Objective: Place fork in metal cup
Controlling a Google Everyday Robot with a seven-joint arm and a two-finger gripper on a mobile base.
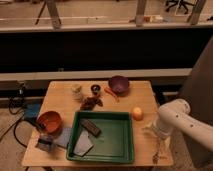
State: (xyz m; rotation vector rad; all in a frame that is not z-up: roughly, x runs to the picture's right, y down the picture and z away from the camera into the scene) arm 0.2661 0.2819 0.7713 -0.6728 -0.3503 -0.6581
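Observation:
The metal cup [95,89] is small and dark and stands at the back of the table, left of the purple bowl [119,84]. My white arm [175,118] reaches in from the right. My gripper [153,132] hangs over the table's front right corner, right of the green tray [125,150]. A thin dark brown utensil that looks like the fork [157,151] shows just below the gripper near the table edge. It is not held but lies on the table.
A cream cup [77,92], a brown lump [91,103] and an orange stick [111,92] sit near the metal cup. An orange fruit [137,113] lies right of the tray. An orange bowl [50,121] is front left. A dark bar [91,127] and a grey packet [83,145] lie in the tray.

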